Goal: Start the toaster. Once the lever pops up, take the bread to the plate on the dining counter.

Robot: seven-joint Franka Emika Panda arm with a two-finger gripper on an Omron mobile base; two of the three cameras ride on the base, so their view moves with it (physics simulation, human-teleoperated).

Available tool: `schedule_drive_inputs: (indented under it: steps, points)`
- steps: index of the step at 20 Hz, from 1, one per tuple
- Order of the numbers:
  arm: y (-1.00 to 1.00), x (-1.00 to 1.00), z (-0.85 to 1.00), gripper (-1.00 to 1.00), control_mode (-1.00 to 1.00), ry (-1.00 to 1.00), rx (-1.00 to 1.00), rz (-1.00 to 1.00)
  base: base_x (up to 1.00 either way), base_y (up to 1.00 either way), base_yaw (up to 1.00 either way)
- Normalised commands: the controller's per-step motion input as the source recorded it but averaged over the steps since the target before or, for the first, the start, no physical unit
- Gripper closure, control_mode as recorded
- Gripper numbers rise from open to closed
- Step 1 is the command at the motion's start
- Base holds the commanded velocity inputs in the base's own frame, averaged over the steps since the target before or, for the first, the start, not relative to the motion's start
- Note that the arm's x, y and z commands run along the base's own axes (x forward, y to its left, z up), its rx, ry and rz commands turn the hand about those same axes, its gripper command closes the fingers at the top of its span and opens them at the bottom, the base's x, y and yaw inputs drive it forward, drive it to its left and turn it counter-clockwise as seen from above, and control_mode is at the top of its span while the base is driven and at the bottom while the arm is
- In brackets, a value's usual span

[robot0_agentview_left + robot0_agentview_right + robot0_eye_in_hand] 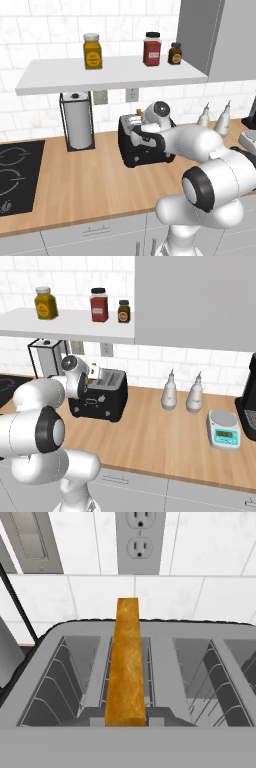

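The black toaster (145,152) (100,400) stands on the wood wall counter against the tiled wall. Its silver slotted top (165,662) lies just below the hand. The bread (126,662), a golden-brown slice, stands upright in the second slot from the left, well above the rim. A small orange part of the bread (93,372) shows at the hand. My gripper (126,718) (136,127) (95,376) hangs over the toaster's top. Its two dark fingertips are closed on the near edge of the slice. The plate and the dining counter are out of view.
A paper towel holder (77,120) stands left of the toaster, with a black cooktop (15,175) further left. To the right are two pale bottles (170,391), a small scale (223,428) and a dark machine (248,401). A shelf with jars (92,51) hangs above.
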Motion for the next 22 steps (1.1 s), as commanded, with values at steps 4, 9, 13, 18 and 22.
schedule_drive_inputs:
  steps: [4,9,13,18,22]
  points:
    - [0.0,0.0,0.0,1.0,-1.0,0.0,0.0,0.0,0.0,0.0,0.0]
    - [0.0,-0.06,0.01,1.0,-1.0,-0.01,0.0,0.0,0.0,0.0,0.0]
    - [0.0,-0.44,0.11,1.0,-1.0,-0.12,0.0,0.0,0.0,0.0,0.0]
    - [0.0,-0.29,0.55,1.0,-1.0,-0.1,0.0,0.0,0.0,0.0,0.0]
    - [0.0,-0.17,0.78,1.0,-1.0,0.02,0.0,0.0,0.0,0.0,0.0]
